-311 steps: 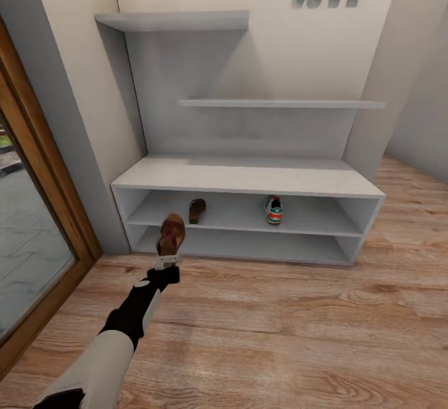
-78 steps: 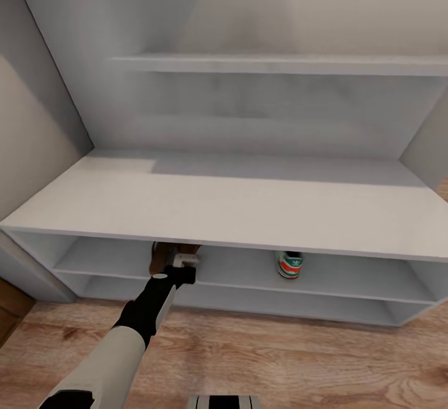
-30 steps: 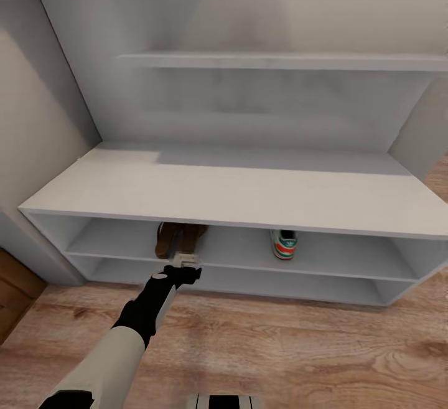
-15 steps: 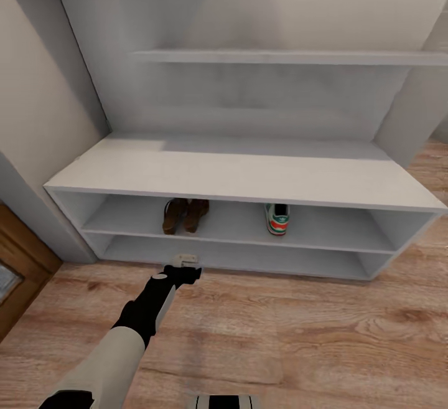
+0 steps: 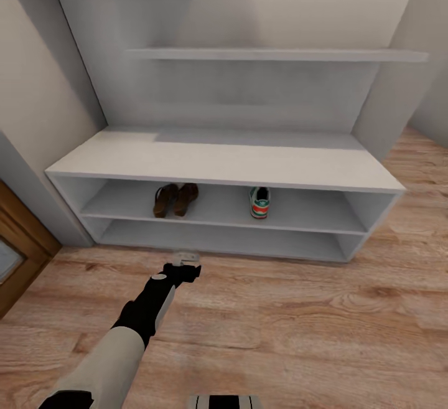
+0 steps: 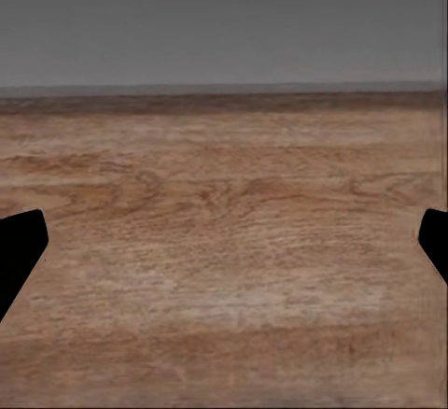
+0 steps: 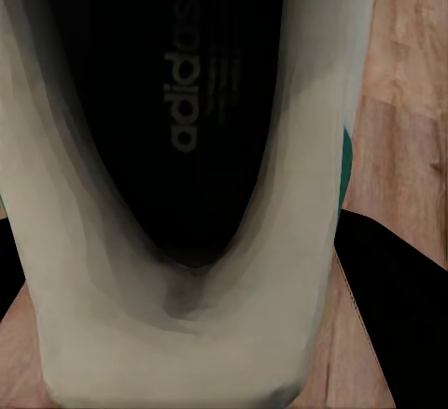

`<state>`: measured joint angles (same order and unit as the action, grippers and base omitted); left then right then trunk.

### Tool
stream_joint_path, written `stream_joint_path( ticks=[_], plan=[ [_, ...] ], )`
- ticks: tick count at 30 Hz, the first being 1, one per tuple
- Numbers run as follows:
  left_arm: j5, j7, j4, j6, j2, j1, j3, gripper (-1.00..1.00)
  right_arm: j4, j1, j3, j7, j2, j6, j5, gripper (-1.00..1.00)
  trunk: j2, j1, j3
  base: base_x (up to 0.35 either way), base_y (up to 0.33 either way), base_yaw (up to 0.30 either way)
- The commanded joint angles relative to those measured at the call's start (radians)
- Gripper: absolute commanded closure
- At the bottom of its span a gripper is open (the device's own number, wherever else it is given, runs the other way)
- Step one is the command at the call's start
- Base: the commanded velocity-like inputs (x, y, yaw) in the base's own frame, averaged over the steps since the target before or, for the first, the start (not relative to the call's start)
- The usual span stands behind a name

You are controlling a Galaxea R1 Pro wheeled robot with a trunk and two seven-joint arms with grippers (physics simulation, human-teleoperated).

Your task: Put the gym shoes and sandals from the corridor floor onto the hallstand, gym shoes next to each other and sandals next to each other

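On the hallstand's [image 5: 224, 166] upper shelf the two sandals [image 5: 175, 200] lie side by side, lengthwise front-to-back, well apart from one gym shoe [image 5: 260, 202]; the left gripper [image 5: 185, 256] hangs spread, the right gripper [image 7: 373, 316] grips another sneaker [image 7: 168, 194].

The left arm is two-toned — a pale beige-grey upper sleeve, rounded and smooth, giving way to a glossy black forearm with a light strip along its side. A small pale round cap sits on the black wrist. The left hand [image 5: 186, 257] ends in a short whitish-grey block. At the near edge sits a light grey body part with a dark slot. In the left wrist view, black fingertips [image 6: 21, 241] show at both edges — matte, blunt, unmarked.
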<state>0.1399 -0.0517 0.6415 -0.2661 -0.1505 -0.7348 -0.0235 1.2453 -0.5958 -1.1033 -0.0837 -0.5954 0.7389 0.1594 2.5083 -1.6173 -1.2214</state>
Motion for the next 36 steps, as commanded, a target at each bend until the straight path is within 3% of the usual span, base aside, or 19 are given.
stream_joint_path(
  ticks=[1,18,36],
  plan=[
    [0.010,-0.005,0.002,-0.006,-0.001,0.000,-0.003,-1.00,0.000,-0.001,0.000,0.002,0.000,0.004,0.008,1.00,0.000,0.001,-0.001,-0.239,-0.214,0.000],
    [0.009,-0.007,0.001,-0.005,-0.001,0.003,-0.001,-1.00,0.000,-0.001,0.001,0.001,0.000,0.004,0.008,1.00,0.000,0.001,-0.001,-0.081,-0.052,0.000],
    [0.008,-0.007,0.001,-0.005,0.001,0.003,-0.009,-1.00,0.000,-0.001,0.002,0.001,0.000,0.007,0.009,1.00,0.000,0.001,-0.001,-0.263,0.000,0.000]
  ],
)
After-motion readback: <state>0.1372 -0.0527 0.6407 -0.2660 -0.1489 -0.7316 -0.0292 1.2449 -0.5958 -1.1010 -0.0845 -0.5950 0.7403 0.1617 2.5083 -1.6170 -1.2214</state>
